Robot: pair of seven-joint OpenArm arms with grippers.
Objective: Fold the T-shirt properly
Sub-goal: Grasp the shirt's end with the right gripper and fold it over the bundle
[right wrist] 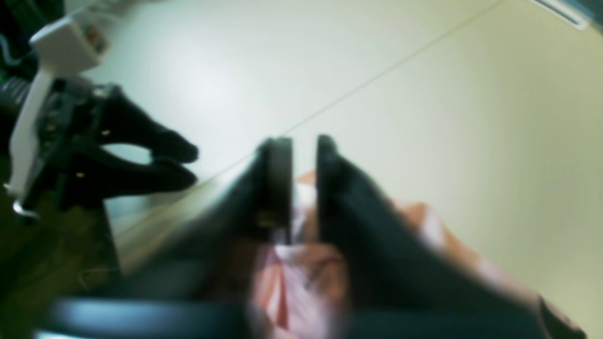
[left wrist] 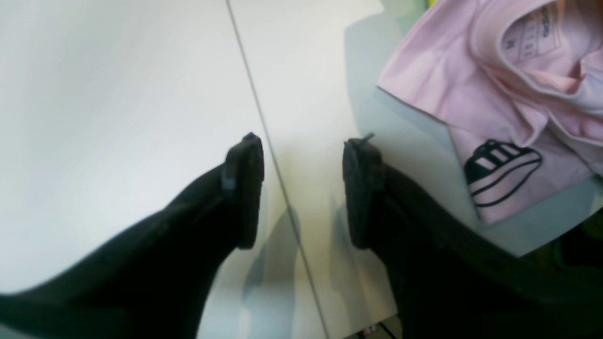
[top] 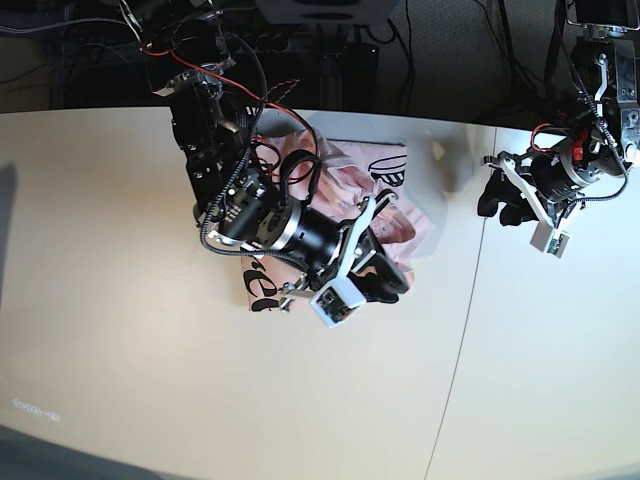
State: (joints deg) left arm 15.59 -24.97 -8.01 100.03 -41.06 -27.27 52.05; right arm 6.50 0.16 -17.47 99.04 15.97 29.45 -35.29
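Lying rumpled on the smooth off-white tabletop (top: 120,330), the soft pale pink cotton T-shirt (top: 345,180) with black print sits left of the thin seam. Over it hangs the right tool (top: 385,280), its dark padded fingers (right wrist: 278,183) closing, blur hiding any grip. Far right, the left tool (left wrist: 304,188) hovers released over bare surface.

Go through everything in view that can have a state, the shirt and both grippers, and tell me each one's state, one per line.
T-shirt: partly folded and bunched on the table, graphic and neck label showing.
Left gripper: open, over bare table beside the T-shirt, holding nothing.
Right gripper: closing, down at the T-shirt; the blur hides whether it pinches cloth.
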